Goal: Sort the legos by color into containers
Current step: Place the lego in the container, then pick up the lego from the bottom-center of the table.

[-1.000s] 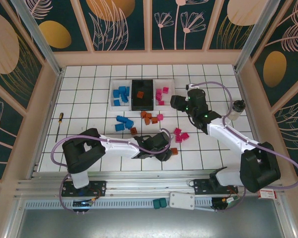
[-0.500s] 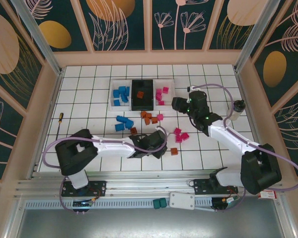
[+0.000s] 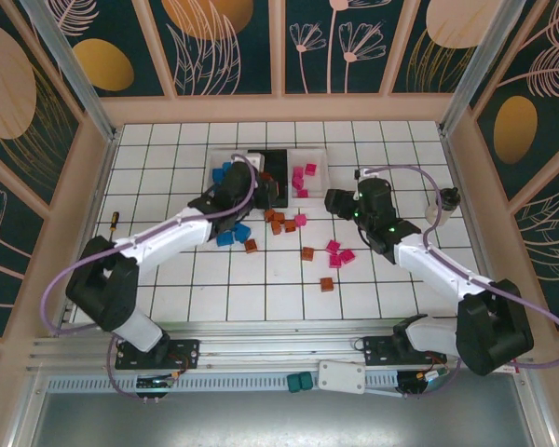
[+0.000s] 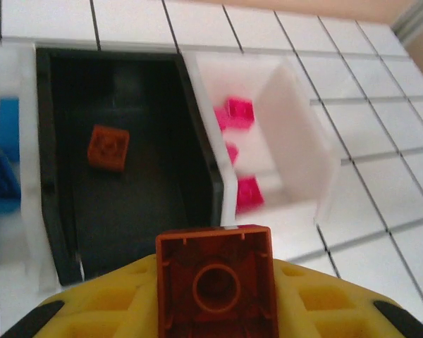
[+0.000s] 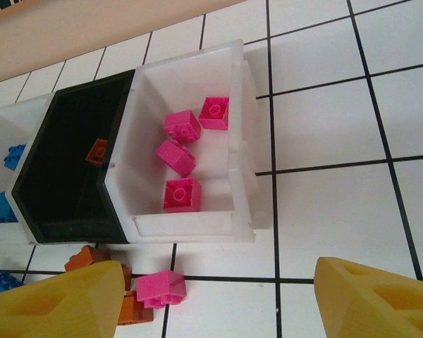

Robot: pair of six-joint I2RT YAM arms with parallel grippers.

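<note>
Gripping an orange-brown lego point(image 4: 215, 282), left fingers point(image 4: 92, 313) closed, seemingly at black container point(image 4: 199, 158) rim, right fingers point(image 5: 63, 303) apart, empty

black bin point(image 3: 281, 158): left part hidden under left arm point(image 3: 168, 237) | blue legos point(image 4: 0, 165) left of black bin: blurred, cut by edge | orange-brown brick point(image 4: 215, 282) nearer than black bin: bottom cut off | white bin point(image 5: 3, 183) left of black bin: mostly cropped
</note>
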